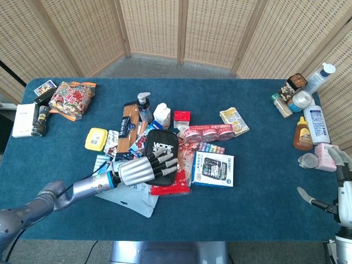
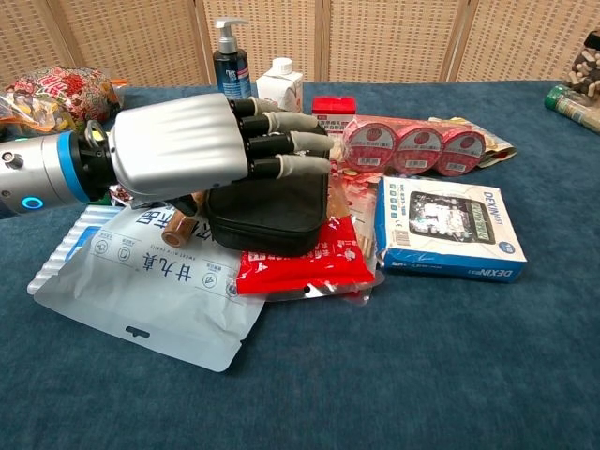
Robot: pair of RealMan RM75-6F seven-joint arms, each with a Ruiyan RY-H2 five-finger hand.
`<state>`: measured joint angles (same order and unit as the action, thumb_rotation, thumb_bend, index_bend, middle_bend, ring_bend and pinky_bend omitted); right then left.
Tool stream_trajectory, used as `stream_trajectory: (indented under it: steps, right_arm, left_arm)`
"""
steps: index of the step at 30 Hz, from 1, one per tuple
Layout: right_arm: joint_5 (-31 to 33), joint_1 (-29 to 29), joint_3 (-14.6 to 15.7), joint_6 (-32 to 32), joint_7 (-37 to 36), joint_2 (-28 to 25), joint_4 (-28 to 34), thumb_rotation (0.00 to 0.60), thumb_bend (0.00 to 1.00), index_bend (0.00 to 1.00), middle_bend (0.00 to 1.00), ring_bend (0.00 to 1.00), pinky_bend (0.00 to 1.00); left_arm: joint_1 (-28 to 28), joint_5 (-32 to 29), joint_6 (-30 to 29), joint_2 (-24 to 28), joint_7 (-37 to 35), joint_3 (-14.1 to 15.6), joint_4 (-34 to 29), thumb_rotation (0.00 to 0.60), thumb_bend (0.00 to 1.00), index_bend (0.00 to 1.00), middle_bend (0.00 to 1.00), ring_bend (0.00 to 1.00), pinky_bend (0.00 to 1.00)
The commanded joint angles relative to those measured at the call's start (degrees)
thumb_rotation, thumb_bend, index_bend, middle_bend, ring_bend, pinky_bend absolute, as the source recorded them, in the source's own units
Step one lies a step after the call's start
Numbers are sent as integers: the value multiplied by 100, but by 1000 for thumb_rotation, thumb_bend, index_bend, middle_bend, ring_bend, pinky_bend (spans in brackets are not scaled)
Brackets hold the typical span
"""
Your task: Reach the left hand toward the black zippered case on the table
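The black zippered case (image 1: 164,149) with white VICTOR lettering lies in the middle of the table on a heap of packets; its near end shows in the chest view (image 2: 272,223). My left hand (image 1: 144,168) hovers over the case's near half, palm down, fingers stretched out and apart, holding nothing. In the chest view that left hand (image 2: 202,150) covers most of the case's top. Whether it touches the case I cannot tell. My right hand (image 1: 342,184) hangs at the table's right edge, fingers apart and empty.
A red packet (image 2: 298,265) and a pale blue pouch (image 2: 141,281) lie under and beside the case. A blue-white box (image 2: 448,230), a row of red tins (image 2: 410,142), a pump bottle (image 2: 231,62), a white carton (image 2: 278,86) and a yellow tub (image 1: 95,139) crowd around. Bottles (image 1: 315,122) stand far right.
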<state>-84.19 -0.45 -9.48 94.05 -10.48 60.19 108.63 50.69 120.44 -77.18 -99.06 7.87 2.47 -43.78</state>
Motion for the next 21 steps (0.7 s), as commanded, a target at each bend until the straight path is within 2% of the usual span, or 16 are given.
stream_trajectory:
  steps: [1, 2, 5, 8, 15, 21]
  right_arm:
    - [-3, -7, -10, 16, -26, -8, -7, 600, 0, 0, 0, 0, 0]
    - [-8, -8, -10, 21, -22, -8, -12, 600, 0, 0, 0, 0, 0]
    - [-36, -7, -6, 24, -45, -10, -13, 600, 0, 0, 0, 0, 0]
    - [-45, -12, -7, 37, -55, -9, -29, 600, 0, 0, 0, 0, 0]
    - [-66, -2, 4, 16, -38, -9, -48, 600, 0, 0, 0, 0, 0]
    - [-155, -3, 35, 39, 35, 5, -28, 600, 0, 0, 0, 0, 0]
  left_arm:
    - [109, 77, -276, -293, -138, 157, 486, 600, 0, 454, 167, 185, 545]
    - [130, 81, -327, -354, -152, 176, 601, 600, 0, 560, 293, 266, 617]
    - [176, 52, -521, -563, -255, 216, 952, 600, 0, 780, 542, 461, 742]
    - [188, 13, -796, -722, -366, 249, 1187, 600, 0, 879, 664, 568, 802]
    - [199, -108, -1635, -690, -471, 206, 1239, 600, 0, 889, 696, 616, 820]
    - [206, -264, -2159, -203, -357, 76, 707, 600, 0, 888, 697, 618, 823]
